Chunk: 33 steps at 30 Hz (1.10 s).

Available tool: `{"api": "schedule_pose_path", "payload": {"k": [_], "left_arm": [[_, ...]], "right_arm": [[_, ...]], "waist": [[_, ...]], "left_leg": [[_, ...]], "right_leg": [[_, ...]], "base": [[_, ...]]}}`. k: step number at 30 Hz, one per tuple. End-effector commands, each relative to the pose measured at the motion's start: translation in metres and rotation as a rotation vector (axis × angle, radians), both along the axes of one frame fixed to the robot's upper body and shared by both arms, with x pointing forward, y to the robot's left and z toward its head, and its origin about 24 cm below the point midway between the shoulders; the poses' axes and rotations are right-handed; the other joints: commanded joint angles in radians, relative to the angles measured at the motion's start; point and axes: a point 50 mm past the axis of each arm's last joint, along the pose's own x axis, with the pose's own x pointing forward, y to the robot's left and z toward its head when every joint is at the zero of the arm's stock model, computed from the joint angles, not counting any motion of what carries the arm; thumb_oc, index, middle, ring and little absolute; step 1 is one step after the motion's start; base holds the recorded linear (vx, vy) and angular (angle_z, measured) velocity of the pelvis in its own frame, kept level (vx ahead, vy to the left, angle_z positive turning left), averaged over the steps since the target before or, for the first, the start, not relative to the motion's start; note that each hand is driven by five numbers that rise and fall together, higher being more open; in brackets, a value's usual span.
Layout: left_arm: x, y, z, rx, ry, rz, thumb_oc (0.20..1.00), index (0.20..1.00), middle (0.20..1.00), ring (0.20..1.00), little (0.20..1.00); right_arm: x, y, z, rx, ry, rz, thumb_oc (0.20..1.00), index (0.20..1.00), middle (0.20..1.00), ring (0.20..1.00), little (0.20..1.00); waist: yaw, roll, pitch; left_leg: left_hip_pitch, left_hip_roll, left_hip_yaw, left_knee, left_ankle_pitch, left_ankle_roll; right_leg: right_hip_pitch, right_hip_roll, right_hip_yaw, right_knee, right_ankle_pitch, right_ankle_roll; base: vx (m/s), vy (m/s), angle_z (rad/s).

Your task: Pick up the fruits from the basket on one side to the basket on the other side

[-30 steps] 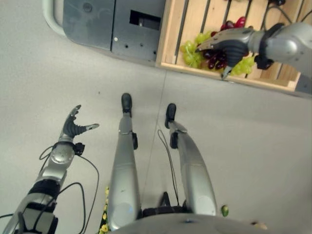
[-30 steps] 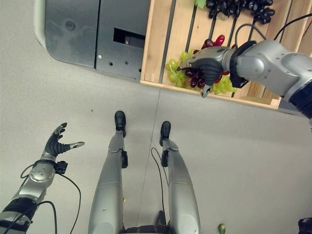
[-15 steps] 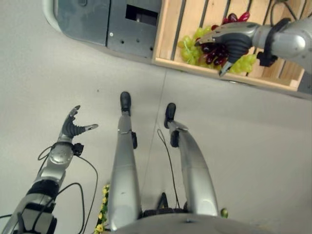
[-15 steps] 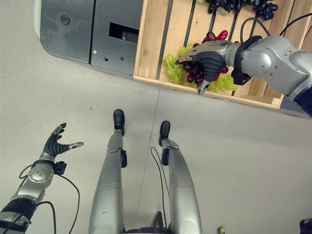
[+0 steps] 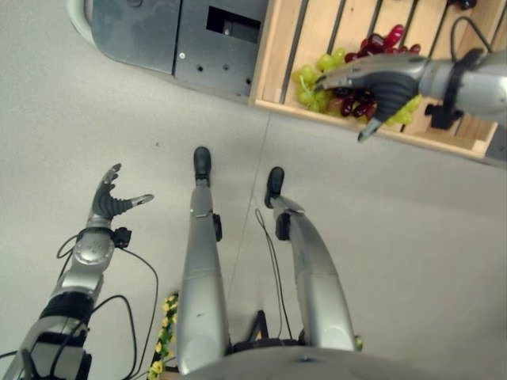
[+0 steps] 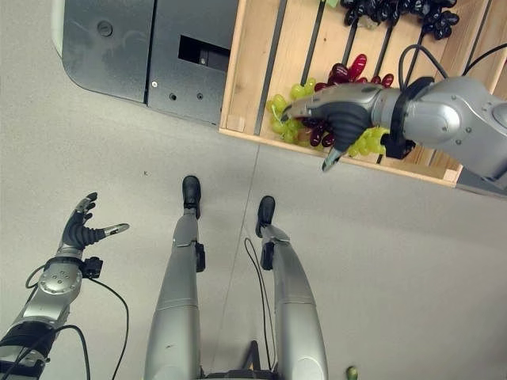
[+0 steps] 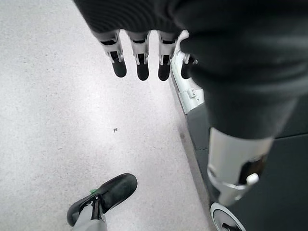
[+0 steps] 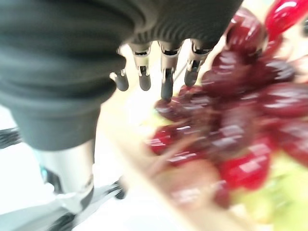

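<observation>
A slatted wooden crate (image 6: 245,71) lies on a dark grey cart ahead, holding a bunch of green grapes (image 6: 283,111), a bunch of red grapes (image 6: 350,70) and dark grapes (image 6: 388,12) further back. My right hand (image 6: 348,111) hovers over the red and green bunches near the crate's front edge, fingers straight and open, thumb pointing past the edge. In the right wrist view the fingers (image 8: 166,82) reach out above the red grapes (image 8: 231,125) without closing on them. My left hand (image 5: 107,204) hangs open over the bare floor at the lower left, holding nothing.
The dark grey cart extends past the crate's left side. A small green fruit (image 6: 351,371) lies on the floor at the bottom right, and a yellow-green object (image 5: 164,348) lies at the bottom left. Grey floor stretches between crate and robot.
My right hand has drifted slightly toward the crate's front edge, still open above the grapes. The left hand has shifted a little outward. The view itself has also shifted.
</observation>
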Motion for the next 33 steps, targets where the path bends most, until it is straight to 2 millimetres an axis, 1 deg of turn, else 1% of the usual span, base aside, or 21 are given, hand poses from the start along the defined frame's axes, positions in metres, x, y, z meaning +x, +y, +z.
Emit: {"api": "schedule_pose_path", "payload": {"k": [1, 3, 4, 8, 14, 15, 17, 18, 19, 20, 21, 22, 25, 26, 27, 28, 30, 31, 32, 33], "left_arm": [[-0.026, 0.021, 0.001, 0.015, -0.014, 0.075, 1.0, 1.0, 1.0, 1.0, 1.0], [-0.03, 0.028, 0.004, 0.037, -0.013, 0.09, 1.0, 1.0, 1.0, 1.0, 1.0], [-0.03, 0.028, 0.005, 0.038, -0.013, 0.09, 1.0, 1.0, 1.0, 1.0, 1.0], [-0.031, 0.032, 0.01, 0.058, -0.023, 0.101, 1.0, 1.0, 1.0, 1.0, 1.0], [-0.029, 0.03, 0.015, 0.065, -0.038, 0.082, 1.0, 1.0, 1.0, 1.0, 1.0], [-0.029, 0.03, 0.015, 0.066, -0.038, 0.082, 1.0, 1.0, 1.0, 1.0, 1.0], [-0.029, 0.028, 0.014, 0.064, -0.035, 0.076, 1.0, 1.0, 1.0, 1.0, 1.0], [-0.029, 0.027, 0.012, 0.058, -0.033, 0.074, 1.0, 1.0, 1.0, 1.0, 1.0], [-0.029, 0.027, 0.012, 0.059, -0.033, 0.074, 1.0, 1.0, 1.0, 1.0, 1.0], [-0.028, 0.027, 0.013, 0.059, -0.036, 0.073, 1.0, 1.0, 1.0, 1.0, 1.0], [-0.028, 0.027, 0.013, 0.06, -0.036, 0.073, 1.0, 1.0, 1.0, 1.0, 1.0], [-0.027, 0.027, 0.015, 0.063, -0.04, 0.074, 1.0, 1.0, 1.0, 1.0, 1.0], [-0.025, 0.028, 0.018, 0.077, -0.044, 0.07, 1.0, 1.0, 1.0, 1.0, 1.0], [-0.023, 0.028, 0.022, 0.087, -0.052, 0.066, 1.0, 1.0, 1.0, 1.0, 1.0], [-0.023, 0.028, 0.021, 0.085, -0.052, 0.067, 1.0, 1.0, 1.0, 1.0, 1.0], [-0.021, 0.028, 0.024, 0.098, -0.051, 0.061, 1.0, 1.0, 1.0, 1.0, 1.0], [-0.02, 0.027, 0.023, 0.098, -0.052, 0.059, 1.0, 1.0, 1.0, 1.0, 1.0], [-0.017, 0.025, 0.024, 0.1, -0.053, 0.051, 1.0, 1.0, 1.0, 1.0, 1.0], [-0.017, 0.025, 0.024, 0.096, -0.054, 0.051, 1.0, 1.0, 1.0, 1.0, 1.0], [-0.014, 0.025, 0.028, 0.114, -0.061, 0.045, 1.0, 1.0, 1.0, 1.0, 1.0]], "right_arm": [[-0.016, -0.002, -0.006, 0.041, 0.086, 0.049, 1.0, 1.0, 1.0, 1.0, 1.0], [-0.029, -0.006, -0.002, 0.026, 0.075, 0.045, 1.0, 1.0, 1.0, 1.0, 1.0], [-0.029, -0.006, -0.002, 0.026, 0.075, 0.045, 1.0, 1.0, 1.0, 1.0, 1.0], [-0.037, -0.011, 0.007, 0.034, 0.04, 0.031, 1.0, 1.0, 1.0, 1.0, 1.0], [-0.032, -0.029, 0.016, 0.077, -0.01, -0.053, 1.0, 1.0, 1.0, 1.0, 1.0], [-0.032, -0.029, 0.016, 0.077, -0.01, -0.053, 1.0, 1.0, 1.0, 1.0, 1.0], [-0.027, -0.039, 0.022, 0.1, -0.056, -0.1, 1.0, 1.0, 1.0, 1.0, 1.0], [-0.022, -0.045, 0.027, 0.124, -0.092, -0.129, 1.0, 1.0, 1.0, 1.0, 1.0], [-0.022, -0.046, 0.027, 0.125, -0.091, -0.128, 1.0, 1.0, 1.0, 1.0, 1.0], [-0.017, -0.057, 0.031, 0.147, -0.123, -0.184, 1.0, 1.0, 1.0, 1.0, 1.0], [-0.017, -0.058, 0.031, 0.147, -0.123, -0.184, 1.0, 1.0, 1.0, 1.0, 1.0], [-0.011, -0.071, 0.034, 0.151, -0.175, -0.25, 1.0, 1.0, 1.0, 1.0, 1.0], [-0.005, -0.077, 0.038, 0.152, -0.213, -0.283, 1.0, 1.0, 1.0, 1.0, 1.0], [0.001, -0.082, 0.045, 0.15, -0.273, -0.317, 1.0, 1.0, 1.0, 1.0, 1.0], [0.001, -0.082, 0.045, 0.149, -0.274, -0.317, 1.0, 1.0, 1.0, 1.0, 1.0], [0.008, -0.083, 0.054, 0.147, -0.329, -0.335, 1.0, 1.0, 1.0, 1.0, 1.0], [0.011, -0.082, 0.059, 0.147, -0.356, -0.339, 1.0, 1.0, 1.0, 1.0, 1.0], [0.018, -0.082, 0.067, 0.152, -0.409, -0.354, 1.0, 1.0, 1.0, 1.0, 1.0], [0.019, -0.081, 0.068, 0.148, -0.41, -0.352, 1.0, 1.0, 1.0, 1.0, 1.0], [0.023, -0.075, 0.078, 0.117, -0.461, -0.347, 1.0, 1.0, 1.0, 1.0, 1.0]], "waist": [[-0.031, -0.061, 0.045], [-0.045, -0.08, 0.045], [-0.044, -0.081, 0.045], [-0.056, -0.104, 0.045], [-0.062, -0.116, 0.045], [-0.062, -0.117, 0.045], [-0.06, -0.119, 0.045], [-0.061, -0.112, 0.045], [-0.061, -0.113, 0.045], [-0.061, -0.11, 0.045], [-0.06, -0.111, 0.045], [-0.056, -0.11, 0.045], [-0.05, -0.11, 0.045], [-0.044, -0.109, 0.045], [-0.045, -0.108, 0.045], [-0.038, -0.105, 0.045], [-0.036, -0.099, 0.045], [-0.03, -0.095, 0.045], [-0.032, -0.092, 0.045], [-0.026, -0.089, 0.045]], "left_leg": [[0.05, 0.004, 0.008, 0.095, -0.117, -0.011], [0.055, 0.007, 0.006, 0.096, -0.116, -0.013], [0.055, 0.007, 0.006, 0.095, -0.116, -0.013], [0.065, 0.012, 0.006, 0.084, -0.111, -0.015], [0.066, 0.014, 0.005, 0.081, -0.108, -0.017], [0.066, 0.014, 0.005, 0.081, -0.108, -0.017], [0.065, 0.015, 0.004, 0.081, -0.108, -0.016], [0.064, 0.015, 0.003, 0.08, -0.108, -0.016], [0.063, 0.015, 0.003, 0.08, -0.108, -0.016], [0.062, 0.014, 0.002, 0.08, -0.107, -0.016], [0.062, 0.014, 0.002, 0.08, -0.107, -0.016], [0.061, 0.013, 0.001, 0.077, -0.107, -0.016], [0.061, 0.013, 0.001, 0.075, -0.107, -0.015], [0.058, 0.013, 0.001, 0.076, -0.108, -0.014], [0.058, 0.013, 0.001, 0.076, -0.108, -0.014], [0.054, 0.012, 0.001, 0.078, -0.108, -0.013], [0.053, 0.011, 0.001, 0.079, -0.108, -0.013], [0.051, 0.012, 0.001, 0.077, -0.107, -0.012], [0.051, 0.012, 0.001, 0.077, -0.107, -0.012], [0.044, 0.011, 0.002, 0.082, -0.107, -0.012]], "right_leg": [[0.08, -0.012, 0.033, -0.114, 0.083, 0.122], [0.087, -0.011, 0.033, -0.115, 0.083, 0.122], [0.087, -0.011, 0.033, -0.115, 0.083, 0.122], [0.096, -0.006, 0.034, -0.123, 0.087, 0.124], [0.096, -0.002, 0.033, -0.124, 0.09, 0.122], [0.096, -0.002, 0.033, -0.124, 0.09, 0.122], [0.094, 0.0, 0.033, -0.125, 0.09, 0.121], [0.092, 0.001, 0.034, -0.124, 0.089, 0.12], [0.092, 0.001, 0.034, -0.124, 0.089, 0.12], [0.09, 0.0, 0.035, -0.123, 0.089, 0.12], [0.09, 0.0, 0.035, -0.123, 0.089, 0.12], [0.089, 0.001, 0.033, -0.124, 0.09, 0.121], [0.087, 0.0, 0.032, -0.124, 0.091, 0.121], [0.083, 0.0, 0.031, -0.123, 0.091, 0.12], [0.083, 0.0, 0.031, -0.122, 0.091, 0.12], [0.079, -0.001, 0.03, -0.122, 0.093, 0.121], [0.077, -0.001, 0.032, -0.122, 0.094, 0.121], [0.076, -0.001, 0.035, -0.126, 0.097, 0.122], [0.076, -0.001, 0.035, -0.126, 0.097, 0.122], [0.071, -0.001, 0.035, -0.125, 0.097, 0.123]], "base": [[0.01, -0.006, 0.05], [0.0, -0.004, 0.02], [0.0, 0.0, 0.0], [0.0, -0.004, -0.02], [0.0, -0.006, -0.04], [0.0, 0.0, 0.0], [0.0, 0.0, 0.0], [0.0, 0.0, 0.0], [0.0, 0.0, 0.0], [0.0, 0.0, 0.0], [0.0, 0.0, 0.0], [0.0, 0.0, 0.0], [0.0, 0.0, 0.0], [0.0, 0.0, 0.0], [0.0, 0.0, 0.0], [0.0, 0.0, 0.0], [0.0, 0.0, -0.02], [0.0, 0.0, 0.0], [-0.01, -0.007, -0.04], [0.0, 0.0, 0.0]]}}
